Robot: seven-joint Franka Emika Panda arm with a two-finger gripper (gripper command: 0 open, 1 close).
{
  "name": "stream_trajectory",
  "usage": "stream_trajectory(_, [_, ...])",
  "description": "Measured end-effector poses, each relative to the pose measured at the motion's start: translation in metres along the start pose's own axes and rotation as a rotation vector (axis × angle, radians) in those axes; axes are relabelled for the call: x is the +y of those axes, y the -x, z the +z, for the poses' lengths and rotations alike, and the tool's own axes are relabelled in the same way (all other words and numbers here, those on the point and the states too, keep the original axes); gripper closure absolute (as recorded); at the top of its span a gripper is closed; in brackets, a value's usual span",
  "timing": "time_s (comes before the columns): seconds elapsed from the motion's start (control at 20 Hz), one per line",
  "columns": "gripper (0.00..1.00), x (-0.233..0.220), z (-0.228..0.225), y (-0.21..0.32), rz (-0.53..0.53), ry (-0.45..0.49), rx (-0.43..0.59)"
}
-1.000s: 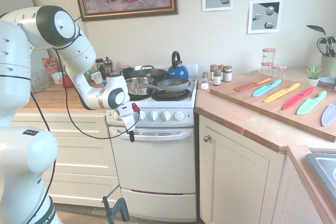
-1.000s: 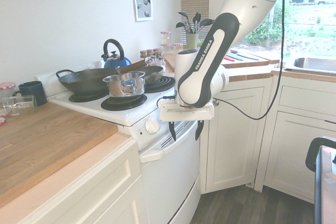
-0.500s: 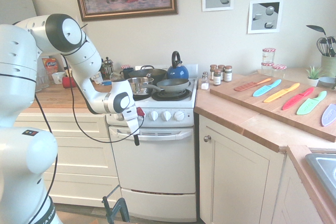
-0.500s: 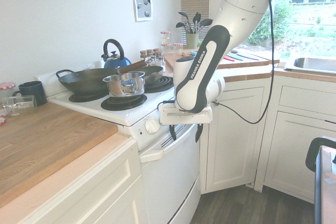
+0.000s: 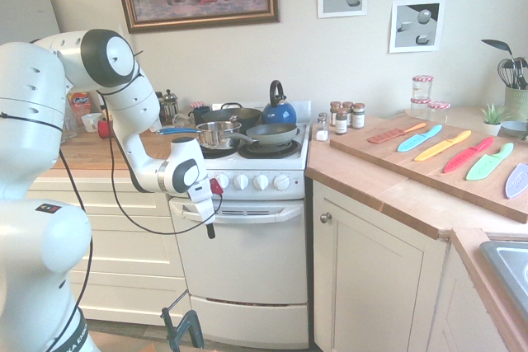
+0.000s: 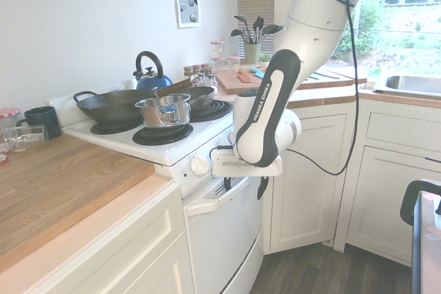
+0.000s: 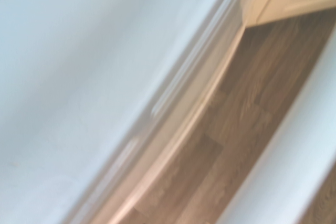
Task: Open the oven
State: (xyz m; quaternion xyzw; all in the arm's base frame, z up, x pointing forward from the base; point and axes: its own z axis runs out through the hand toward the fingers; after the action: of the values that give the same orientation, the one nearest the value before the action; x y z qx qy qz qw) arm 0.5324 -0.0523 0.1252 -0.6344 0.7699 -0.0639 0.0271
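The white oven (image 5: 247, 274) stands between cream cupboards, its drop-down door upright under a row of white knobs (image 5: 252, 181). Its curved white handle bar (image 5: 256, 213) runs across the top of the door. My gripper (image 5: 208, 227) points down at the left end of that bar. In the second exterior view my gripper (image 6: 244, 187) is open, one dark finger (image 6: 227, 185) on the door side of the handle bar (image 6: 210, 202) and the other finger (image 6: 262, 187) on the room side. The wrist view is a blur of white oven front (image 7: 79, 77) and wooden floor (image 7: 236, 129).
A steel saucepan (image 5: 216, 133), frying pans and a blue kettle (image 5: 279, 109) sit on the hob. To the right stands a cream cupboard (image 5: 371, 286) with a small round knob (image 5: 325, 218). Coloured knives lie on a wooden board (image 5: 429, 162). Wooden worktops flank the cooker.
My gripper has dropped and moved in toward the oven front, from hanging just in front of the knobs to straddling the left end of the handle bar. It stayed open.
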Motion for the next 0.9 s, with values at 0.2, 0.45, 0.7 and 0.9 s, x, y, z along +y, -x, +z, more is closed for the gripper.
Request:
stream_trajectory(0.2, [0.0,0.058,0.018,-0.029,-0.022,0.062,-0.018])
stream_trajectory(0.45, [0.0,0.107,0.008,-0.074,-0.009,0.076,-0.044])
stream_trajectory(0.7, [0.0,0.117,0.004,-0.093,0.006,0.078,-0.074])
stream_trajectory(0.9, [0.0,0.123,0.006,-0.101,0.013,0.09,-0.089])
